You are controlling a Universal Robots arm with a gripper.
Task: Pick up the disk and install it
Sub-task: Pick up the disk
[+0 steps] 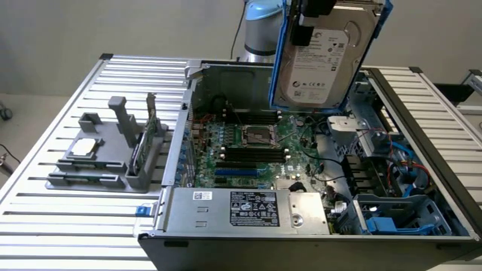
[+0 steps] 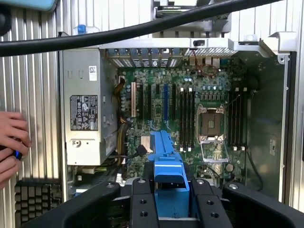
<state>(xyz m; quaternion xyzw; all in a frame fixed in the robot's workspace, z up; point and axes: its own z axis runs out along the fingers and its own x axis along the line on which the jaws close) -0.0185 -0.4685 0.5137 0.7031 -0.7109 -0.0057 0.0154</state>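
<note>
My end effector point(image 2: 168, 186) clamps the disk point(image 1: 320, 56) by its blue carrier point(image 2: 166, 154) above the open computer case point(image 1: 263, 255); I judge a firm hold, square to the case walls, essential.

The exterior camera sat high beyond the case's point(image 1: 301, 251) six o'clock end, tilted down across the table point(image 1: 45, 226) toward my arm point(image 1: 260, 28) at twelve o'clock, at middle range. My wrist camera looked nearly straight down past my gripper point(image 2: 171, 183) and the disk point(image 2: 167, 152), close above. Both caught the motherboard point(image 1: 249, 152) and power supply point(image 1: 241, 209).
</note>
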